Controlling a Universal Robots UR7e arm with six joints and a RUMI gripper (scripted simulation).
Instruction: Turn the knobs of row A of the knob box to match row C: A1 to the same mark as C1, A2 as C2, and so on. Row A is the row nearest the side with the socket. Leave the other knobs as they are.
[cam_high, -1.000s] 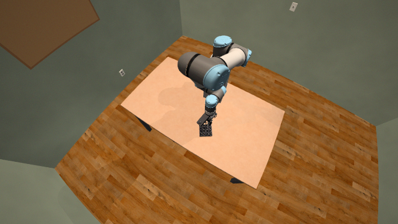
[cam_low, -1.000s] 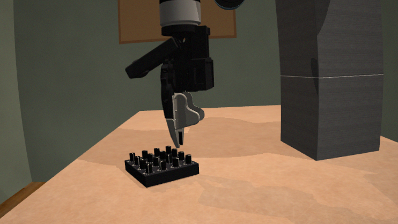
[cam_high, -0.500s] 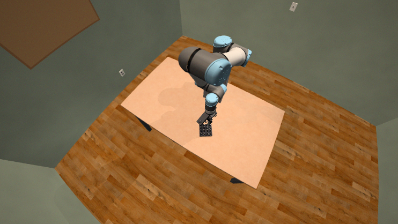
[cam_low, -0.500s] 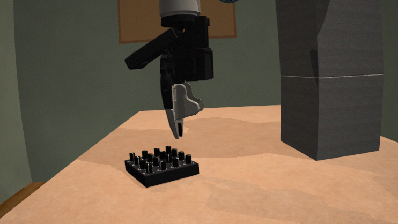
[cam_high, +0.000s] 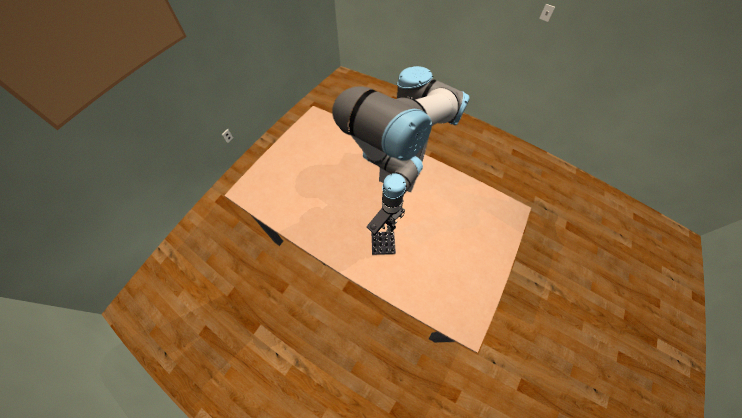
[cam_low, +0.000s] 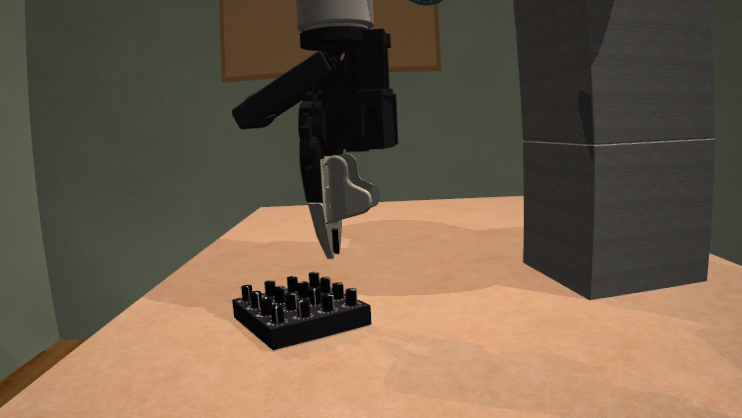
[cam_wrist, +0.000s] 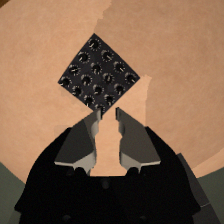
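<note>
Your end effector (cam_low: 332, 248) hangs above the knob box (cam_low: 303, 319), clear of it, its fingers nearly together with only a narrow slot between the tips and nothing in that slot. In the wrist view the fingers read as grey faceted wedges tapering forward from a black housing, and the slot between them frames bare peach surface (cam_wrist: 40, 130). The box is a flat, square, matt black block lying on the surface, seen corner-on as a diamond just ahead of the fingertips. Short black cylindrical knobs (cam_low: 313, 279) stand upright on it in an even grid; their marks are too small for you to read. A tall grey block (cam_low: 617, 155) with a fine brushed texture stands well apart.
</note>
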